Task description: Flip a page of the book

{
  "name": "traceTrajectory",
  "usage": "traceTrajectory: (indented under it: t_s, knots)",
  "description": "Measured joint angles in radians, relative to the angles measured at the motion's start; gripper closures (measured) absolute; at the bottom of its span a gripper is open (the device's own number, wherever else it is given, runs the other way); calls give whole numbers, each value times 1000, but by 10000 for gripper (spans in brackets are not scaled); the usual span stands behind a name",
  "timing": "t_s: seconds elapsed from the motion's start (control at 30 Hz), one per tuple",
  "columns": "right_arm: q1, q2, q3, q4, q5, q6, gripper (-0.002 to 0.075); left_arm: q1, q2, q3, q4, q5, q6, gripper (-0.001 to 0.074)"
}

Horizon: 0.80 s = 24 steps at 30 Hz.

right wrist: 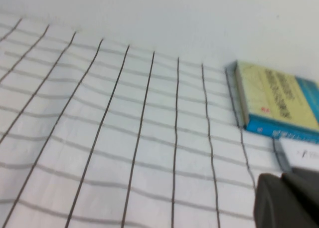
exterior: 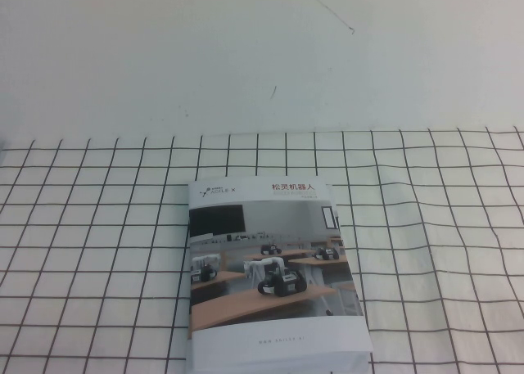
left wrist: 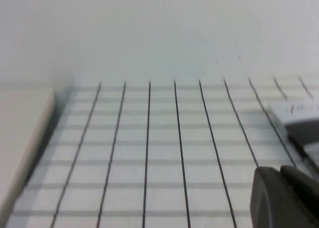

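Book point(exterior: 275, 276) first, then the sweep from my left side across. Over at nine o'clock there's only checked cloth point(exterior: 98, 227), white with thin black lines, spread flat, with plain white surface point(exterior: 246, 55) beyond it toward twelve.

My left gripper point(left wrist: 286, 198) doesn't show from above. Its own camera catches a dark edge of it low over the cloth, and whether it's apart or together I cannot tell. That camera also picks up a pale beige slab point(left wrist: 20, 133) at the cloth's border, and a corner of the booklet just beyond the gripper.

Middle now: the book lies closed on the cloth at six o'clock from the centre of the high view, running down to the near edge. The page point(exterior: 262, 259), the glossy cover leaf, lies flat and face up. Its white header with the Chinese title sits at the twelve o'clock end, and the classroom photo of small robots on wooden desks is below it. Nothing touches it.

On to my right gripper point(right wrist: 289, 200), also out of the overhead shot. Its camera shows the dark tip low over the grid, pinched fully together. Beyond it lies a blue and yellow volume point(right wrist: 279, 101), flat on the cloth. Closer in there's a white corner I can't identify.
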State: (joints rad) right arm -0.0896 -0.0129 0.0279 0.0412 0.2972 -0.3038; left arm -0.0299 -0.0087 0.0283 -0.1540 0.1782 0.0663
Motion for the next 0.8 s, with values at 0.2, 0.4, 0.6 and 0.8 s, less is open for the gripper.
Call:
traceTrajectory:
  t_s: [0.2, 0.4, 0.6, 0.8]
  knots:
    - [0, 0, 0, 0, -273, -2, 728, 0, 0, 0, 0, -313, 0, 737]
    - [0, 0, 0, 0, -527, -2, 728, 0, 0, 0, 0, -635, 0, 737]
    - [0, 0, 0, 0, -628, -2, 728, 0, 0, 0, 0, -779, 0, 737]
    - [0, 0, 0, 51, -609, 18, 728, 0, -4, 0, -2, -671, 19, 737]
